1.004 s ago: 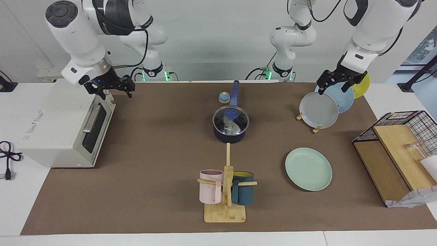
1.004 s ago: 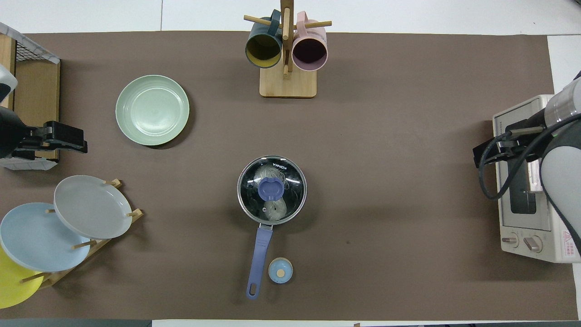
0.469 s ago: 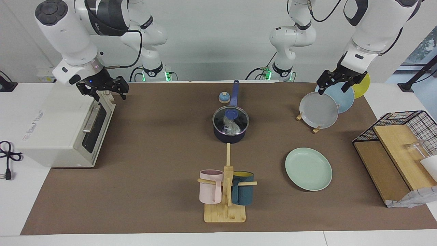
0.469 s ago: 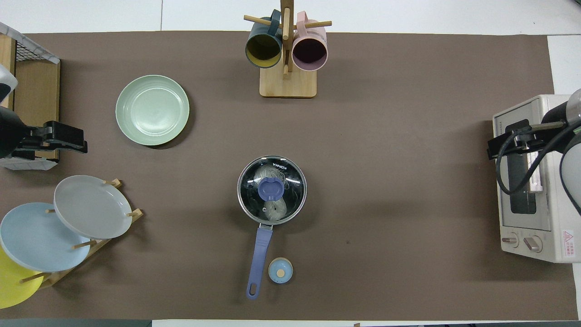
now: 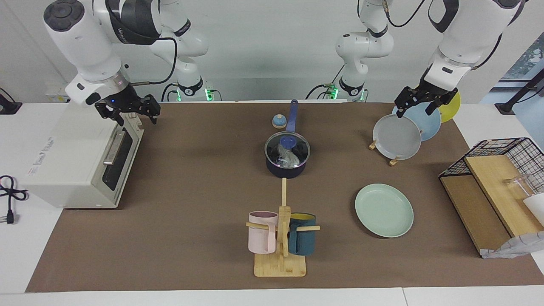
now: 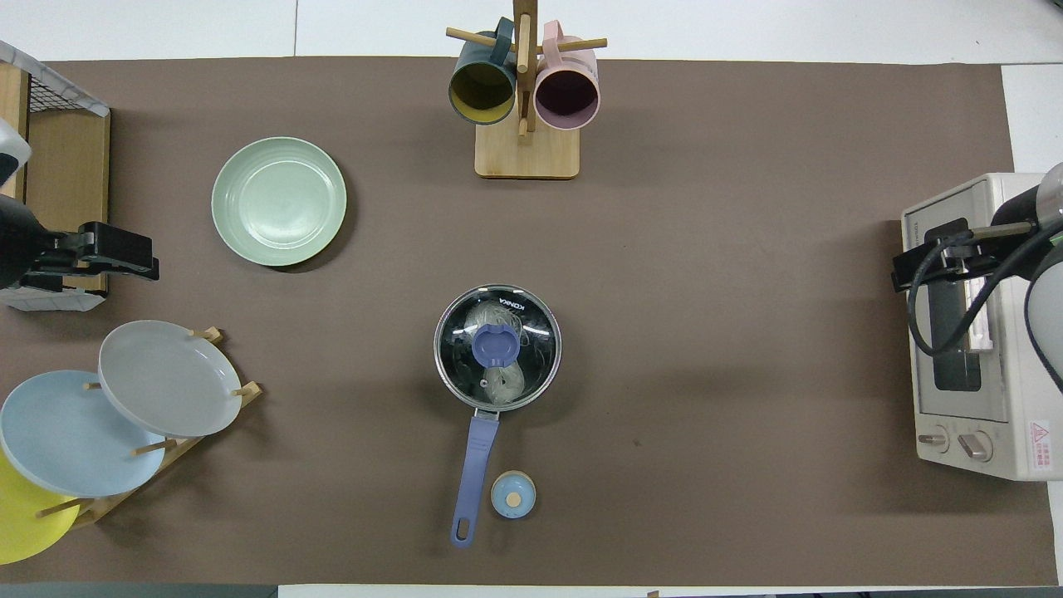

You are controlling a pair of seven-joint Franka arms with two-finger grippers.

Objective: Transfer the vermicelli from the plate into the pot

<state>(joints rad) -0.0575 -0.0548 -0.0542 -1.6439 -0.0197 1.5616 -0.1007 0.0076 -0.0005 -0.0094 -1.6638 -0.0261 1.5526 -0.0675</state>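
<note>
The dark navy pot (image 5: 285,169) stands mid-table with a glass lid (image 6: 531,332) on it, its blue handle (image 6: 473,473) pointing toward the robots. The whitish vermicelli (image 5: 290,158) lies inside the pot and shows through the lid in the overhead view (image 6: 484,316). The mint-green plate (image 5: 383,210) is bare; it lies farther from the robots than the pot, toward the left arm's end (image 6: 278,202). My left gripper (image 5: 415,106) hangs open and empty near the plate rack. My right gripper (image 5: 127,111) hangs open and empty over the toaster oven's front edge.
A rack (image 5: 395,160) holds grey (image 5: 396,137), blue and yellow plates. A toaster oven (image 5: 72,161) stands at the right arm's end. A mug tree (image 5: 281,238) with pink and teal mugs stands farthest out. A small blue round knob (image 5: 279,122) lies beside the pot handle. A wire basket (image 5: 497,178) stands at the left arm's end.
A second ago my right gripper moved away from the pot toward the oven; it has held still for the last half second. The left arm has not moved.
</note>
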